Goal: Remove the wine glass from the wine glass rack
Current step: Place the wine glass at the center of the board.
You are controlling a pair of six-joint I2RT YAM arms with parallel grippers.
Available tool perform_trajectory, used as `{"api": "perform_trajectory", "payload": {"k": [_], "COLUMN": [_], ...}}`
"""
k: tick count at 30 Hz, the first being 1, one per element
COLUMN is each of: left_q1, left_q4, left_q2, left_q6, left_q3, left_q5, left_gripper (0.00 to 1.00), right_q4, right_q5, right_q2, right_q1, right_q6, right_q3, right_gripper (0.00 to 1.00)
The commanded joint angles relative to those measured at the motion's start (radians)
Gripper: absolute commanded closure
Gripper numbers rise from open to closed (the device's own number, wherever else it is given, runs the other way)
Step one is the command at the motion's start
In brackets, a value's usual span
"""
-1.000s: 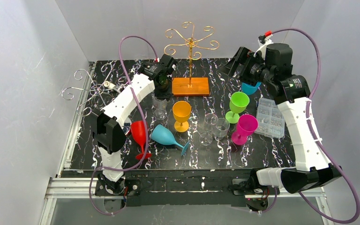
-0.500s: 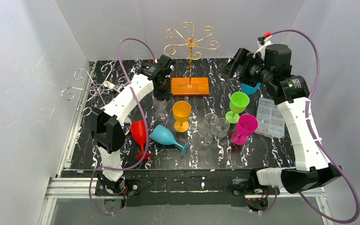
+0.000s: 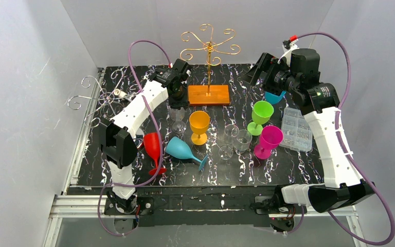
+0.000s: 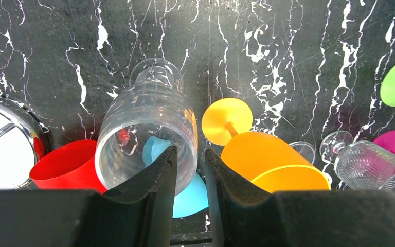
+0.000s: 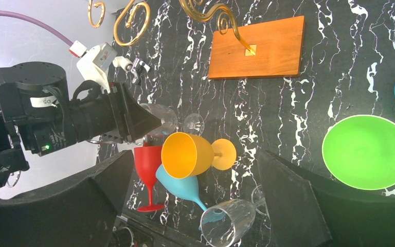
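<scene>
A clear wine glass point(image 3: 177, 116) stands upright on the black marbled table, in front of the empty gold wire rack point(image 3: 209, 51). A second, silver rack point(image 3: 97, 98) at the table's left edge is also empty. My left gripper point(image 3: 177, 95) reaches down onto the glass. In the left wrist view its jaws point(image 4: 190, 159) straddle the rim of the clear glass point(image 4: 144, 128), one finger inside the bowl and one outside, with a narrow gap. My right gripper point(image 3: 257, 74) hovers wide open and empty at the back right; in the right wrist view point(image 5: 194, 154) nothing is between its fingers.
Near the clear glass stands an orange glass point(image 3: 199, 123), and a red glass point(image 3: 153, 146) and a blue glass point(image 3: 182, 149) lie on their sides. To the right are more clear glasses point(image 3: 236, 139), a green glass point(image 3: 261, 113), a magenta glass point(image 3: 268, 140) and a plastic box point(image 3: 297, 128).
My left gripper and the clear glass have barely moved. The right arm has not moved.
</scene>
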Motion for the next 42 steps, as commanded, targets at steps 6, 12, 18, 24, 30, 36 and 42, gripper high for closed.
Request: {"api": "perform_trajectory", "payload": {"k": [6,12,18,24,30,36,42], "left_q1": [0.004,0.004,0.001,-0.008,-0.021,-0.038,-0.05], "left_q4": [-0.062,-0.098,-0.134,-0.157,-0.168,-0.168,-0.14], "left_q2": [-0.045,-0.063,-0.11,-0.175,-0.274,-0.406,-0.534], "left_q6": [0.025,0.036,0.046,0.047,0.042,0.034,0.017], "left_q3": [0.091,0.142,0.202,0.231,0.227,0.154,0.034], "left_q5": [-0.035,-0.049,-0.035,-0.011,0.019,0.05,0.051], "left_gripper": [0.72,0.68,0.63,0.59,0.54,0.51,0.51], "right_q4": [0.023,0.009,-0.029,-0.096,-0.127,-0.16,-0.196], "right_q5": [0.009,0.01,0.047,0.161,0.365,0.559,0.825], "right_q2": [-0.033,-0.031,-0.043,-0.06,-0.129,-0.15,-0.069], "right_q1": [0.003,0.009,0.049,0.168,0.361,0.579,0.928], "right_q6": [-0.018,-0.023,-0.038,-0.033,0.089,0.213,0.364], "right_q3": [0.001,0.012,0.008,0.017,-0.057,-0.102,-0.095], "right_gripper": [0.0,0.0,0.0,0.0,0.0,0.0,0.0]}}
